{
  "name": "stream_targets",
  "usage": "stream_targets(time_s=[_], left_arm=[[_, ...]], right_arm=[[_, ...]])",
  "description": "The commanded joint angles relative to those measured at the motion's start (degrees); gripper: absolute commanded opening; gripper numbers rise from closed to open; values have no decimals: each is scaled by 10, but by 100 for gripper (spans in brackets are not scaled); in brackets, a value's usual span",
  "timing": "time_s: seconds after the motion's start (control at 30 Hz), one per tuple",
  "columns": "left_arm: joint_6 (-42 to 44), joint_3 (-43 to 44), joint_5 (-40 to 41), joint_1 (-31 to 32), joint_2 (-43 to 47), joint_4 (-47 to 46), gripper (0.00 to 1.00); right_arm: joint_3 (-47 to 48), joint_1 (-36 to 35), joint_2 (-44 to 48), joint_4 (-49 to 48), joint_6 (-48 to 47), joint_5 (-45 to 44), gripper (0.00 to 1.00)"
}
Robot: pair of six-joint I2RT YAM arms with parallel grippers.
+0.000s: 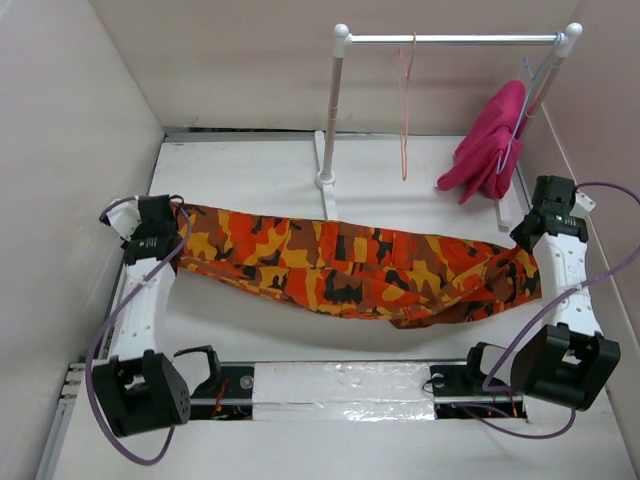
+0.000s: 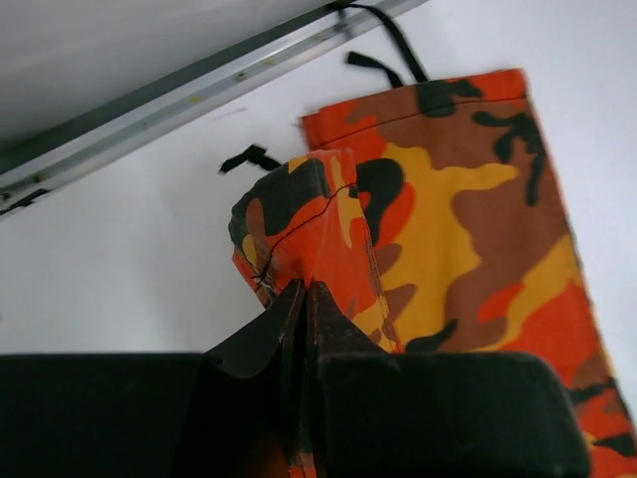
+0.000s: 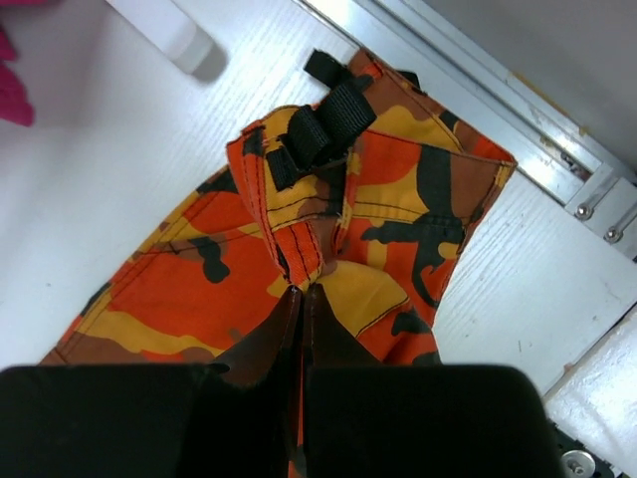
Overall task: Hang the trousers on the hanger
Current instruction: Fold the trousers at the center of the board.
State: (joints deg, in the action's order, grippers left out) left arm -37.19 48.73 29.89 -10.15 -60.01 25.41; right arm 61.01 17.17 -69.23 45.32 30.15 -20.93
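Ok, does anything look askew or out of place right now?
Nothing is damaged or spilled. The trousers are bunched and folded over near the right gripper, while the end held by the left gripper lies flatter. The magenta garment droops lopsided at the right end of the rail. The hanger hangs straight and bare.

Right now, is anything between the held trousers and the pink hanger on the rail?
Nothing visible blocks it. The trousers lie in front of the hanger with only table between. The rail's left foot reaches toward the cloth just left of that path; the magenta garment hangs to the right.
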Motion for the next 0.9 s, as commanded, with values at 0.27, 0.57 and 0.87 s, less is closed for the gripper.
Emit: stream_targets(time_s=[0.27, 0.57, 0.87], left_arm=[[46, 219, 162, -4, -158, 91, 0], [64, 336, 162, -4, -328, 107, 0], [78, 483, 163, 2, -487, 119, 0]], right_arm=[[52, 23, -79, -82, -14, 33, 0], [115, 16, -178, -89, -4, 19, 0], [138, 5, -241, -125, 3, -2, 0]])
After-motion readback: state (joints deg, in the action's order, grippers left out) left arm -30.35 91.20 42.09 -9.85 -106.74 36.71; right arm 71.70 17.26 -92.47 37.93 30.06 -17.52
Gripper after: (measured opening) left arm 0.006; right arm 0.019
